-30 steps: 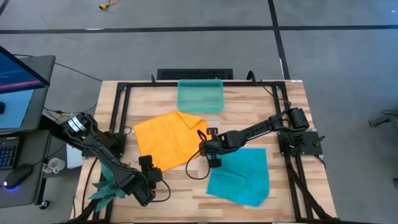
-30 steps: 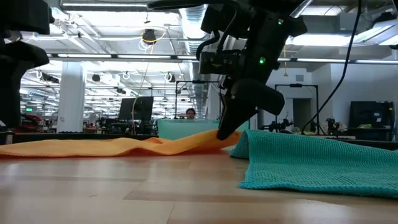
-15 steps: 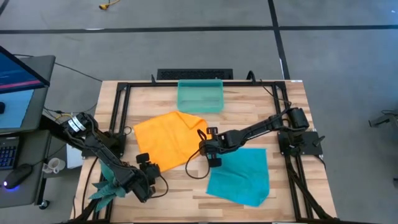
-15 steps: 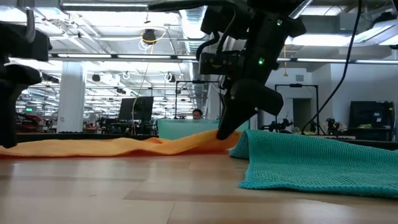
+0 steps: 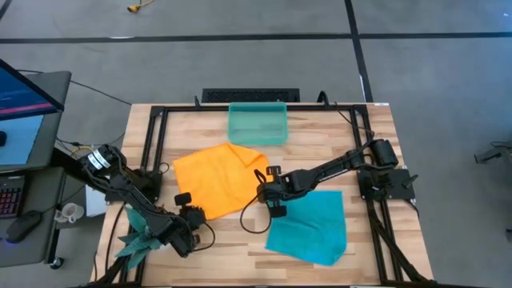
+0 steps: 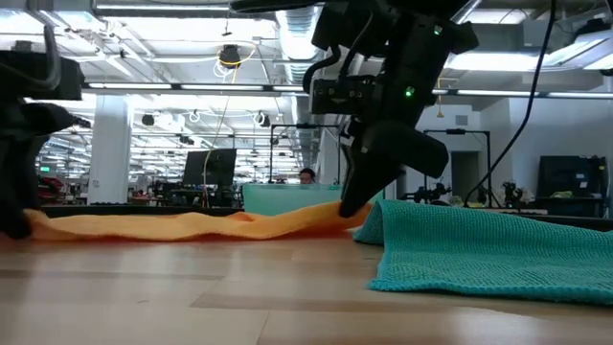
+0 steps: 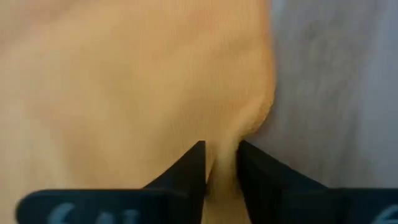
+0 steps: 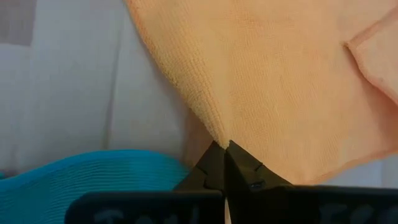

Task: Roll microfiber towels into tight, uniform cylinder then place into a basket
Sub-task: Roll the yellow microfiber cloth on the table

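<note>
The orange microfiber towel (image 5: 214,178) lies spread on the table's middle left, with one far corner folded over. My left gripper (image 5: 193,214) is closing on its near left corner, and shows in the low view at the left (image 6: 14,222). My right gripper (image 5: 270,198) is shut on its near right corner. The teal-blue towel (image 5: 309,227) lies flat at the near right, its edge next to my right gripper. The sea-green basket (image 5: 258,133) stands at the far middle of the table. My left gripper is closing on a small raised pucker of the orange towel (image 7: 222,144) between its two fingers, close to the cloth's edge at the near left corner. The fingers slant down from above. The rest of the towel lies on the table. My right gripper pinches the orange towel's near right corner (image 8: 219,135) between its two shut fingers. The fingers slant down from above. The corner stands slightly raised (image 6: 330,213), and the cloth runs slack from it onto the table.
A black metal frame (image 5: 160,112) runs round the table's edges. A spiky teal plant (image 5: 132,242) lies at the near left corner under my left arm. Bare wood shows between the towels and along the near edge.
My left gripper has come down and toward the far edge, onto the orange towel's near left corner. The towels have stayed where they were.
</note>
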